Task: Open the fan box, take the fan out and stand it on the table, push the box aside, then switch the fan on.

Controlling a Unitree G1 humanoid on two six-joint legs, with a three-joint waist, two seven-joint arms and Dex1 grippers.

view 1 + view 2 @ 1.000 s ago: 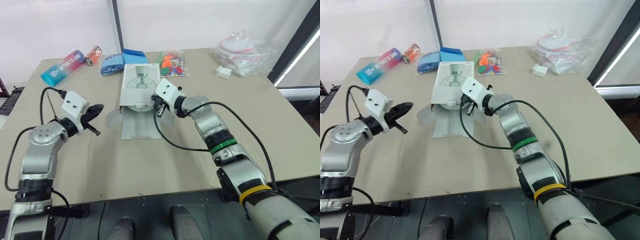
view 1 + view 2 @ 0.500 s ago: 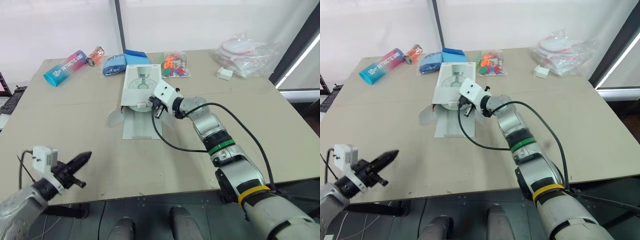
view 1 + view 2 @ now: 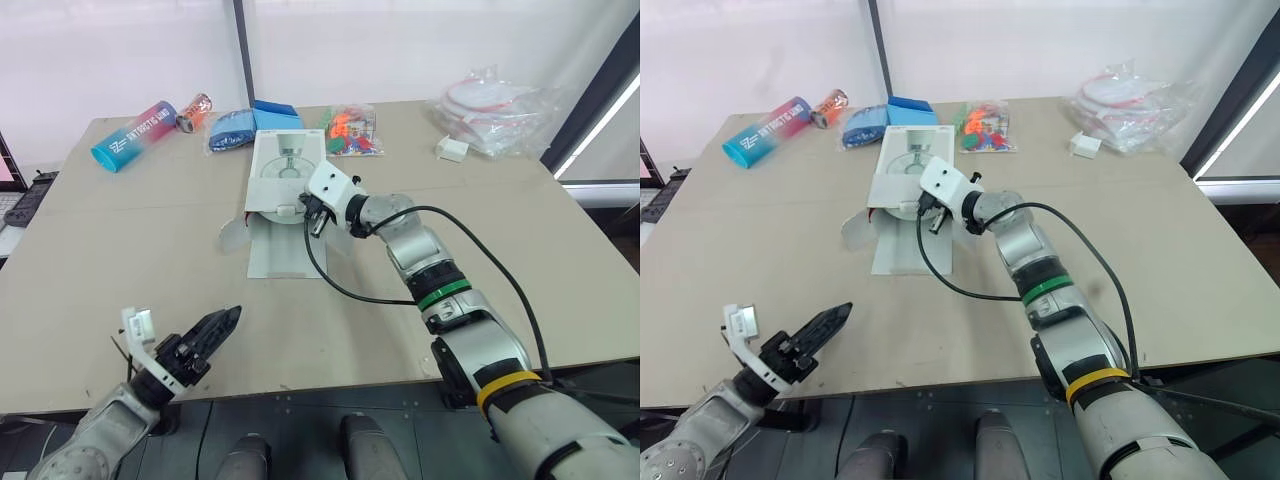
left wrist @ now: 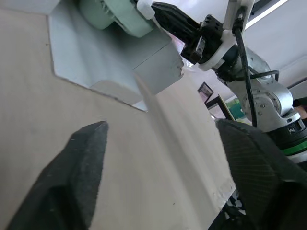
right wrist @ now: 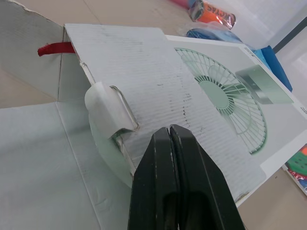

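Observation:
The white fan box lies at the middle back of the table, its front flap folded down flat toward me. The pale fan with a wire clip peeks out of the box's open end. My right gripper hovers at that open end, beside the fan, shut with nothing between its fingers. My left gripper is low over the table's near left edge, far from the box. In the left wrist view its fingers stand wide apart, open and empty.
Along the table's back edge lie a blue-and-pink tube, an orange can, a blue pouch and a bag of colourful pieces. A small white box and a clear plastic bag sit back right.
My left arm has dropped from beside the box to the table's near left edge, and its fingers have spread apart. The right gripper has stayed at the box's open end.

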